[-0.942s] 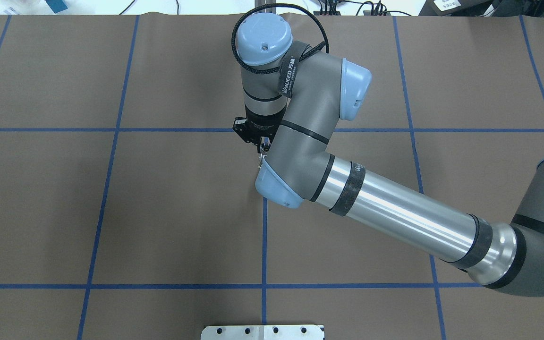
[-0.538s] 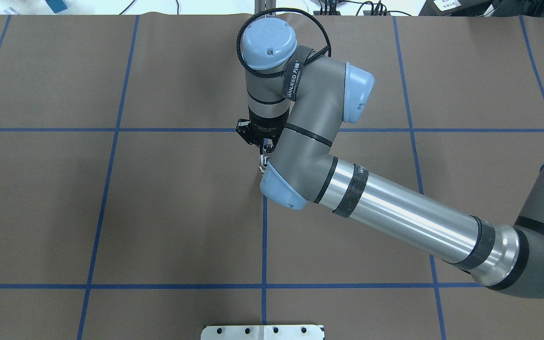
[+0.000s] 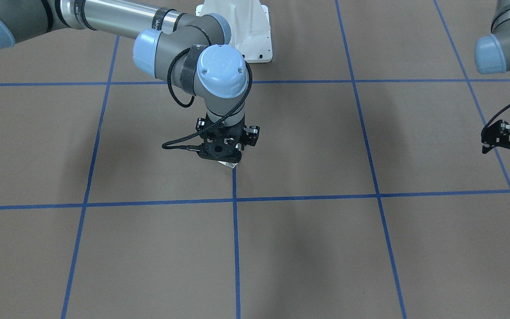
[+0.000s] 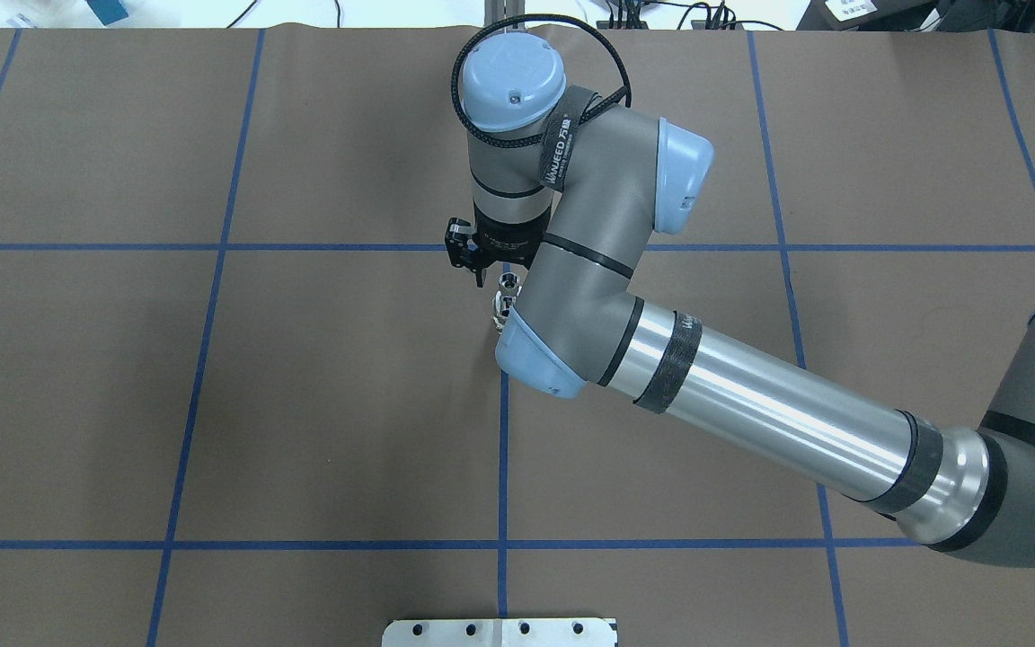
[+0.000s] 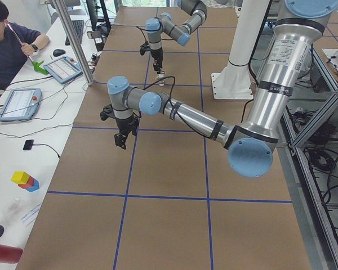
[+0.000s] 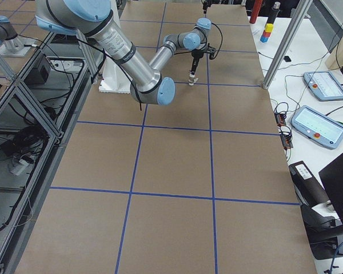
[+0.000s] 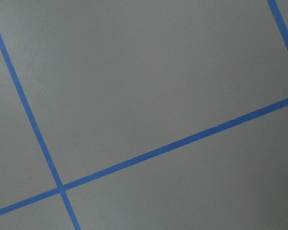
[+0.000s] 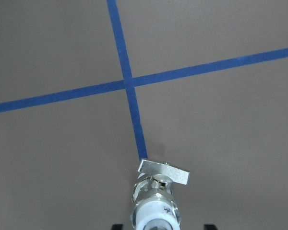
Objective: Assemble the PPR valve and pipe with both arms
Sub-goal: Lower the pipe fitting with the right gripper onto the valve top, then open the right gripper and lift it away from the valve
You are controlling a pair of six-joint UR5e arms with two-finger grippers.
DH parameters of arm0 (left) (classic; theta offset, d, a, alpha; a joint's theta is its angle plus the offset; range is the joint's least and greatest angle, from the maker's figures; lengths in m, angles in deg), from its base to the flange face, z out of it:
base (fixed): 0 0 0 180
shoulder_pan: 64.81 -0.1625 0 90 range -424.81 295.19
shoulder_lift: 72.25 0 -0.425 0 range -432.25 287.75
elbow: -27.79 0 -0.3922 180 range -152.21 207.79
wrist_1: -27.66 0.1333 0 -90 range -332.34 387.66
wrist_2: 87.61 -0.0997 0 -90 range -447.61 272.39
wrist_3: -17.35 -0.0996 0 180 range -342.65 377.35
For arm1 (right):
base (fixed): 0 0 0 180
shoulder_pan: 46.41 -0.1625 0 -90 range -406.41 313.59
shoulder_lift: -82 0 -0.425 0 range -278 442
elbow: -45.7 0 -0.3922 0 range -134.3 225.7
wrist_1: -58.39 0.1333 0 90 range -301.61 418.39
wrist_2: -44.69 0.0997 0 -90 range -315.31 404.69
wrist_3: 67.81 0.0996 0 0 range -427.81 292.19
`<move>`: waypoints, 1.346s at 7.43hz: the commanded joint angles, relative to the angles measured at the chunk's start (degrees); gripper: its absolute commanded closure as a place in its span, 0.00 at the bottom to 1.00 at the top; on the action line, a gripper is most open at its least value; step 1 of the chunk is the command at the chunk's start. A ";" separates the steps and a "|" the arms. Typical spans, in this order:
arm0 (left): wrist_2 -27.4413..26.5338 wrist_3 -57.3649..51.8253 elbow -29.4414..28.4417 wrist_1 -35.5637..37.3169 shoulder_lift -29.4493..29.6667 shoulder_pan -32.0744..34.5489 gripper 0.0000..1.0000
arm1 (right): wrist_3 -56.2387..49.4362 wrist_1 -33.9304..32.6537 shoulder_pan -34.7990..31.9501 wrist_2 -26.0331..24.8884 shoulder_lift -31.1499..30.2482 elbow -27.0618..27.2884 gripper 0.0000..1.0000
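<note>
The PPR valve [image 8: 156, 194] stands upright on the brown table at the middle. Its white collar is on top, over a silvery body with a flat tab at its foot. It also shows in the overhead view [image 4: 505, 288] and, mostly hidden under the gripper, in the front view [image 3: 229, 165]. My right gripper [image 4: 492, 272] hangs just above it. Its dark fingertips [image 8: 117, 226] stand apart on either side of the collar and do not touch it. I cannot make out the pipe as a separate piece. My left gripper [image 3: 492, 144] hovers far off at the table's left side and holds nothing that I can see.
The table is brown paper with a blue tape grid [image 7: 149, 153]. The white bolted pedestal [image 3: 246, 26] stands at the robot's edge. An operator [image 5: 5, 39] sits beyond the far side, with tablets [image 5: 62, 67] and coloured blocks [image 5: 25, 180] on a side table.
My right wrist has shifted slightly to the right, and more of the valve's top now shows beside the gripper. The valve has stayed in place. The left arm has barely moved.
</note>
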 commanded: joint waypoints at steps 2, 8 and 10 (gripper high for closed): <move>0.00 0.00 0.09 -0.07 0.17 0.08 0.00 | -0.17 -0.44 -3.34 0.52 0.26 1.58 0.00; 3.66 -4.72 -0.17 -1.65 -1.22 5.69 0.00 | -35.95 -11.87 -24.15 5.95 -24.83 22.94 0.00; 7.47 -12.70 -3.94 -1.91 -3.51 11.58 0.00 | -51.33 -11.34 -32.42 8.43 -32.65 22.86 0.00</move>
